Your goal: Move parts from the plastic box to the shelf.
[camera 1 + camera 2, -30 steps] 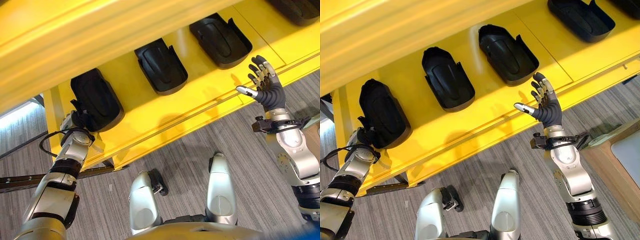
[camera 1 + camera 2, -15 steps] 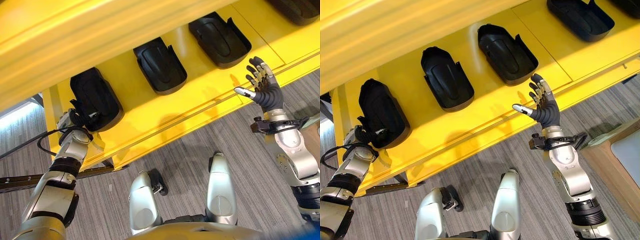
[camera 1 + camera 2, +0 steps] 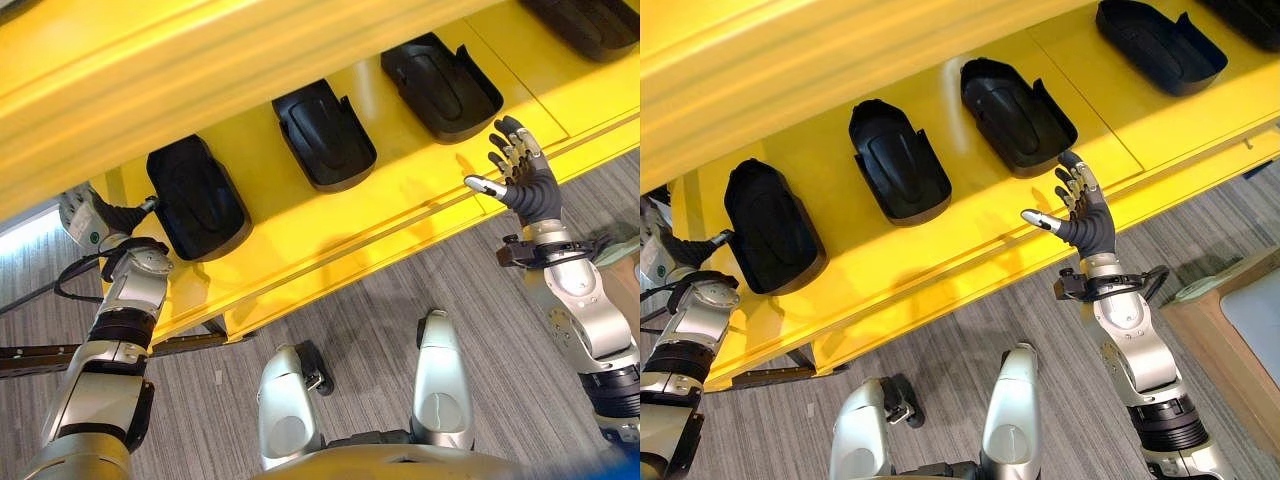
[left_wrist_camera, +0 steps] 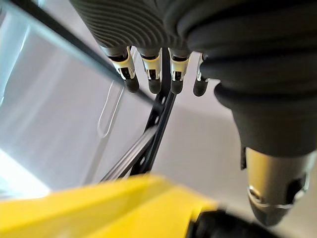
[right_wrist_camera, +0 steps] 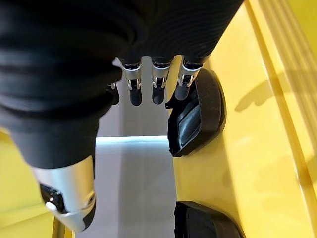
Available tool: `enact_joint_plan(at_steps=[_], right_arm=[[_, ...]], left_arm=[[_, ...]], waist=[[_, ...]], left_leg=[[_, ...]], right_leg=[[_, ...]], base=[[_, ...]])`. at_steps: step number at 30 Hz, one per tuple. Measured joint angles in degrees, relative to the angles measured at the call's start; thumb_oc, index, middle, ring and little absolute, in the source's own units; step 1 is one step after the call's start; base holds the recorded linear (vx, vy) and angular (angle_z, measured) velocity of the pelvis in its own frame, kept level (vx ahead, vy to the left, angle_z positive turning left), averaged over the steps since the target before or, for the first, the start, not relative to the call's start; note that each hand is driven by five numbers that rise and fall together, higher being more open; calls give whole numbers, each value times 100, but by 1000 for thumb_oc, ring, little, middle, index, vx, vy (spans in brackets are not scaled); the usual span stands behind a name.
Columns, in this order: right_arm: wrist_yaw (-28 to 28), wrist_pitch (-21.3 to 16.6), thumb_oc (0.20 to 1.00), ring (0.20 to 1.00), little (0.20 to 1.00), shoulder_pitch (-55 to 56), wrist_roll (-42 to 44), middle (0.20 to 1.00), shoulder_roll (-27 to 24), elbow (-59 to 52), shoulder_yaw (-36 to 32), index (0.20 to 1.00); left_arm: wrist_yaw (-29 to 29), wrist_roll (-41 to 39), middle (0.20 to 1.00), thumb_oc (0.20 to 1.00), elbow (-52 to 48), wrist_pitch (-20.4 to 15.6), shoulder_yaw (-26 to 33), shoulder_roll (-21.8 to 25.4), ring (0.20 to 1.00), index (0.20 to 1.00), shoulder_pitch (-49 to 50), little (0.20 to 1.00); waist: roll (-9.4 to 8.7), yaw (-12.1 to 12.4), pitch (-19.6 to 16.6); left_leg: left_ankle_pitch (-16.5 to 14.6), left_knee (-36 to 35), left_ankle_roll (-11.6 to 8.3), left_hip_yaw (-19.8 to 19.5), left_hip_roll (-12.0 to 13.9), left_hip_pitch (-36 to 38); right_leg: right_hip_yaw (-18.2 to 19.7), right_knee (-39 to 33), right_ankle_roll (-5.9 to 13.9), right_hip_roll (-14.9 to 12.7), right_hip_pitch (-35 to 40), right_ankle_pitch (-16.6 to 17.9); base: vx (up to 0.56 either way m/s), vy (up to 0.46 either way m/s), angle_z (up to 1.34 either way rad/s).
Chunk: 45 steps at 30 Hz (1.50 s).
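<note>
The fingers (image 5: 155,84) of the right hand (image 3: 522,180) are spread and straight, thumb stuck out to the side, holding nothing; that hand is raised in front of the yellow shelf (image 3: 330,225), level with its front lip and just in front of the third black part (image 3: 440,85) without touching it. The left hand (image 3: 88,213) is over at the far left end of the shelf, beside the corner post, and its fingers (image 4: 151,79) hang out straight and loose with nothing between them either, the thumb apart from the row. Close to that hand, but not touching it, the leftmost black part (image 3: 193,198) lies flat on the shelf board, its rounded end toward the front edge. Next along is a second black part (image 3: 323,133), lying the same way, then the third, and in the right eye view a fourth one (image 3: 1160,45) shows further along on the neighbouring shelf panel. The parts sit well apart from each other in a row, each a dark moulded shell with a raised rim, all resting on the yellow surface under the shelf's upper beam (image 3: 200,70). In the right wrist view two of these shells show past the fingertips, lying on the yellow board. Grey carpet floor (image 3: 370,310) runs below the shelf. At the right edge of the right eye view a pale wooden table corner (image 3: 1230,330) stands near the right arm.
</note>
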Motion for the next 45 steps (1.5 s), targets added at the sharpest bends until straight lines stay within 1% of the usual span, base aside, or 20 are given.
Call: enact_joint_plan(at_steps=[2,6,10,12,14,16,18,19,22,24,25,29,30,32,36,39,42,43,44,45], right_arm=[[-14,-3,1000,1000,1000,5,0,1000,1,8,3,1000],[-92,-8,1000,1000,1000,3,-2,1000,33,7,59,1000],[-189,-74,1000,1000,1000,135,-9,1000,235,6,44,1000],[-204,-112,1000,1000,1000,333,-28,1000,380,-10,12,1000],[-213,-181,1000,1000,1000,721,-141,1000,637,-19,-57,1000],[-199,-213,1000,1000,1000,962,-244,1000,789,-32,-64,1000],[-176,-275,1000,1000,1000,1020,-296,1000,811,-34,-66,1000],[-166,-371,1000,1000,1000,1022,-437,1000,839,-57,-106,1000],[-123,-453,1000,1000,1000,1295,-464,1000,955,-173,-268,1000],[-80,-596,1000,1000,1000,1380,-479,1000,921,-177,-359,1000],[-64,-629,1000,1000,1000,1444,-479,1000,909,-178,-390,1000],[1,-677,1000,1000,1000,1681,-477,1000,868,-178,-548,1000],[27,-687,1000,1000,1000,1707,-480,1000,869,-178,-543,1000],[92,-693,1000,1000,1000,1711,-649,1000,869,-178,-494,1000],[302,-691,1000,1000,1000,1671,-908,1000,861,-177,-371,1000],[509,-697,1000,1000,1000,1662,-1323,1000,779,-176,-271,1000],[1255,-836,1000,1000,1000,1651,-1668,1000,149,-217,-37,1000],[1430,-874,1000,1000,1000,1654,-1732,1000,78,-247,21,1000],[2039,-860,1000,1000,1000,1644,-1813,1000,-265,-486,244,1000],[2311,-871,1000,1000,1000,1639,-1820,1000,-410,-611,365,1000]], left_arm=[[157,45,1000,1000,-142,-23,0,49,1000,1000,-1,1000],[381,61,1000,1000,-611,-351,39,214,1000,1000,27,1000],[361,279,1000,1000,-1785,-729,194,176,1000,1000,448,1000],[239,287,1000,1000,-2536,-877,241,-15,1000,1000,985,1000],[42,314,1000,1000,-3246,-1079,318,-416,1000,1000,1612,1000],[-185,511,1000,1000,-3562,-1196,323,-799,1000,1000,2127,1000],[-371,517,1000,1000,-3705,-1290,295,-955,1000,1000,2399,1000],[-547,515,1000,1000,-3726,-1443,294,-1032,1000,1000,2498,1000],[-1196,503,1000,1000,-4414,-1876,389,-1629,1000,1000,3208,1000],[-1738,367,1000,1000,-4445,-2165,359,-1636,1000,1000,3539,1000],[-1911,269,1000,1000,-4455,-2254,359,-1638,1000,1000,3644,1000],[-2724,-243,1000,1000,-4470,-2680,368,-1633,1000,1000,4056,1000],[-3017,-416,1000,1000,-4470,-2816,357,-1633,1000,1000,4115,1000],[-3927,-1050,1000,1000,-4511,-3149,208,-1614,1000,1000,4202,1000],[-4784,-2262,1000,1000,-4589,-3246,151,-1594,1000,1000,4196,1000],[-5163,-2680,1000,1000,-4607,-3247,147,-1584,1000,1000,4165,1000],[-5435,-3138,1000,1000,-4614,-3252,155,-1582,1000,1000,4155,1000],[-5483,-3220,1000,1000,-4614,-3252,162,-1579,1000,1000,4153,1000],[-5616,-3438,1000,1000,-4629,-3252,177,-1573,1000,1000,4102,1000],[-5648,-3461,1000,1000,-4670,-3262,184,-1557,1000,1000,4088,1000]], waist=[[-15,11,-7],[-49,48,-26],[-91,43,-113],[-94,88,-116],[-72,217,-222],[-81,222,-313],[-81,297,-342],[-73,358,-366],[-21,395,-498],[11,527,-653],[33,522,-729],[61,629,-1040],[49,646,-1067],[43,677,-1077],[34,686,-1081],[26,694,-1084],[12,735,-1088],[3,750,-1090],[-25,826,-1091],[-55,841,-1109]], left_leg=[[39,-2,23,-1,0,-22],[65,-80,0,-30,-2,-18],[222,-379,-24,-45,-76,52],[357,-676,-62,-55,-84,235],[541,-1135,-141,-42,-119,487],[763,-1592,-178,-43,-190,739],[945,-1908,-241,-92,-203,882],[1106,-2145,-264,-130,-191,899],[1552,-2979,-296,-173,-185,1255],[1759,-3416,-323,-172,-169,1493],[1847,-3586,-317,-176,-174,1565],[1990,-3908,-307,-227,-164,1712],[2007,-3951,-295,-246,-173,1735],[2144,-4203,-232,-274,-215,1812],[2169,-4277,-218,-271,-268,1824],[2172,-4282,-218,-275,-287,1814],[2178,-4284,-219,-285,-295,1799],[2178,-4285,-219,-294,-294,1798],[2185,-4280,-227,-351,-299,1797],[2181,-4279,-219,-377,-297,1788]], right_leg=[[-4,8,36,0,-9,27],[-49,-50,-13,2,17,-4],[-161,-271,11,11,135,77],[-259,-460,4,45,333,129],[-368,-778,-21,115,568,195],[-542,-1022,-46,128,820,220],[-643,-1169,-94,193,939,252],[-723,-1255,-124,246,967,270],[-1006,-1861,-196,430,1362,494],[-1098,-2076,-218,522,1528,523],[-1171,-2166,-217,536,1616,538],[-1348,-2411,-200,609,1847,567],[-1373,-2436,-193,607,1876,575],[-1488,-2589,-183,601,1992,690],[-1498,-2753,-142,584,2073,781],[-1518,-2860,-130,584,2120,847],[-1603,-2964,-118,579,2170,905],[-1615,-2979,-117,579,2186,908],[-1647,-3007,-113,595,2256,914],[-1658,-3014,-112,595,2268,914]], base=[[-37,-45,4],[17,-37,4],[27,-77,7],[41,-118,11],[22,-115,5],[5,-77,21],[14,-123,18],[32,-185,17],[12,-126,19],[24,-147,10],[3,-144,21],[-33,-73,15],[-79,-31,20],[-109,-1,19],[-77,1,4],[-101,-18,2],[-72,-29,3],[-103,-67,11],[-73,-68,16],[-54,-64,18]])
